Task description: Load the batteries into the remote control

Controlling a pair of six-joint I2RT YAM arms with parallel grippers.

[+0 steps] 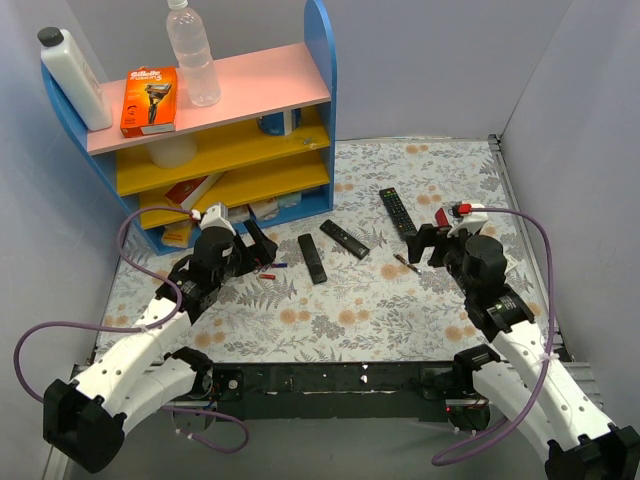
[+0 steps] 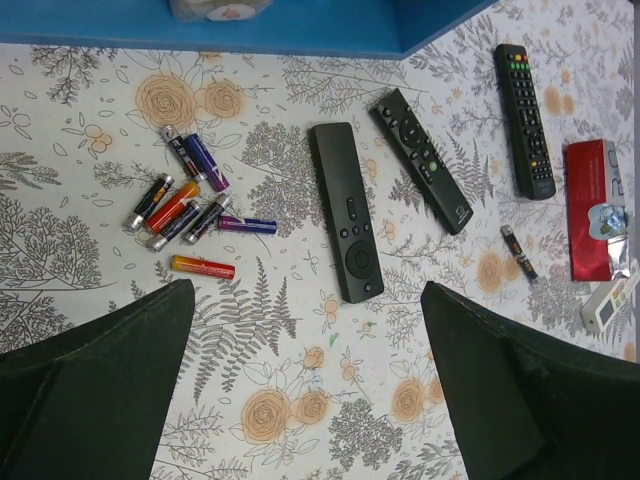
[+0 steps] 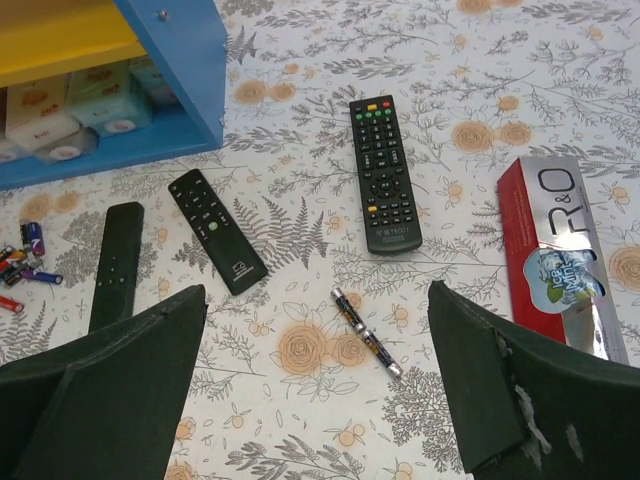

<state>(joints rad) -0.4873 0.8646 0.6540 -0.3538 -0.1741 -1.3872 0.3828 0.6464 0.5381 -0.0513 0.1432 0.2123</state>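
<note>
At the near edge of the flowered table (image 1: pixel 380 310), both arms reaching forward.

On the left side, left gripper (image 2: pixel 308 320) with fingers spread wide, holding nothing, hanging above the cloth. Just beyond one finger, a loose huddle of red and blue cells (image 2: pixel 185 210), several touching, one orange-red cell apart on the near side. Straight ahead between the fingers, a slim remote (image 2: pixel 345 210), face up, pointing away from the arm.

On the right side, right gripper (image 3: pixel 315 310) likewise wide open and empty, clear of the cloth. A little ahead of its fingers, the batteries (image 3: pixel 365 335): two thin ones end to end in a slanted line, flat on the cloth, touching no remote.

Farther out, a middle remote (image 3: pixel 217 245) at a slant beside the slim one, then a button remote (image 3: pixel 385 172) with coloured keys at its far end, near the batteries but apart from them. Off to the right of the batteries, a red box (image 3: pixel 560 250) lying flat.

At the far left, a blue shelf (image 1: pixel 318 60) with pink and yellow boards. On its top board, a white bottle (image 1: pixel 75 80), an orange razor pack (image 1: pixel 150 100) and a clear bottle (image 1: pixel 195 55).
</note>
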